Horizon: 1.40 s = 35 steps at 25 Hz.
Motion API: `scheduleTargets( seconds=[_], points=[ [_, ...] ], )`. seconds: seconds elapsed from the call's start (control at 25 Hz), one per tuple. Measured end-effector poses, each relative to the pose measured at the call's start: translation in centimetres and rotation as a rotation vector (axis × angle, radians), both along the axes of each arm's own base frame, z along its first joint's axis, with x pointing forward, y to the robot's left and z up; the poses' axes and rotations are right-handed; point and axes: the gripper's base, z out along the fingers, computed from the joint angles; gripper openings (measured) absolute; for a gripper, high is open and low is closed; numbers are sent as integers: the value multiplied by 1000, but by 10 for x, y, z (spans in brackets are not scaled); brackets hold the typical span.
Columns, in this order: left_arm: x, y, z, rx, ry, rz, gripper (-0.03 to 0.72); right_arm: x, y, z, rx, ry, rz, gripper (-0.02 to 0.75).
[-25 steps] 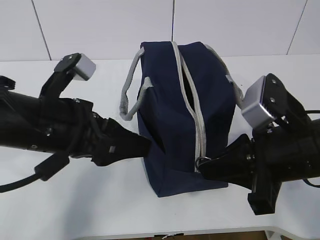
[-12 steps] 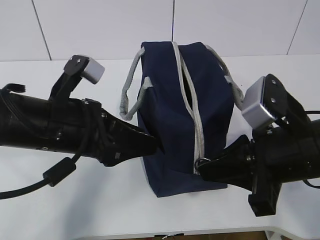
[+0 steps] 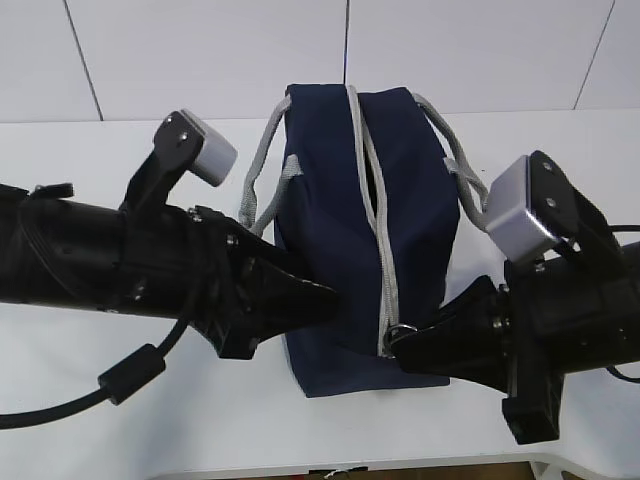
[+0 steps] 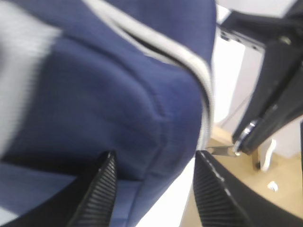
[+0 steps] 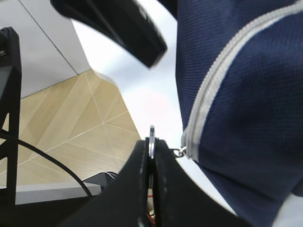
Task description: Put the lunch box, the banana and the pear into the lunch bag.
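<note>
The lunch bag stands in the middle of the white table, its long axis running from my near edge away toward the wall, with the grey zipper along its top ridge. I see no lunch box, banana or pear in any view, so I judge they may already be inside, though I cannot confirm it.

Everything below is placed from the bag. My right gripper sits at the bag's near right corner, jaws pinched tight on the metal ring pull at the zipper's near end. My left gripper is at the bag's near left corner, jaws about half open with the corner fabric lying between the ribbed fingers; whether the pads actually press the cloth I cannot tell.

The relation that counts is that the zipper track leads straight away from the right jaws along the bag's length, so any pull on the ring has to travel along that axis while the left arm steadies the near end. The right arm is the one on the pull.

The exterior view shows the zipper slightly gaping toward the far end. The right wrist view shows the ring clamped edge-on, which the exterior view also shows at the gripper's tip. The left wrist view alone shows the left jaw gap.
</note>
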Motion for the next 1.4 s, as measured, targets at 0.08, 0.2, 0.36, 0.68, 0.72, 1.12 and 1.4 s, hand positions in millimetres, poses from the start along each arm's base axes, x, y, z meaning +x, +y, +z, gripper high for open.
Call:
scheduleTargets(
  seconds=[0.08, 0.2, 0.36, 0.68, 0.72, 1.12, 1.4],
  points=[
    [-1, -3, -4, 14, 3, -10, 377, -1, 0, 0, 5, 3, 8, 18],
    [0, -4, -10, 28, 14, -10, 377, -1, 1, 1, 10, 7, 16, 18],
    [-1, -5, -10, 20, 19, -23, 309, -1, 1, 1, 12, 7, 19, 18],
    [-1, -5, -10, 13, 21, -30, 123, -1, 1, 2, 4, -2, 26, 18],
    [-1, -5, -10, 13, 21, -30, 115, -1, 1, 2, 4, -2, 26, 18],
    [-1, -5, -10, 13, 21, -30, -11, 1, 0, 2, 20, 80, -48, 18],
    [-1, -5, -10, 13, 21, -30, -13, 7, 1, 8, 47, 134, -121, 18]
  ],
)
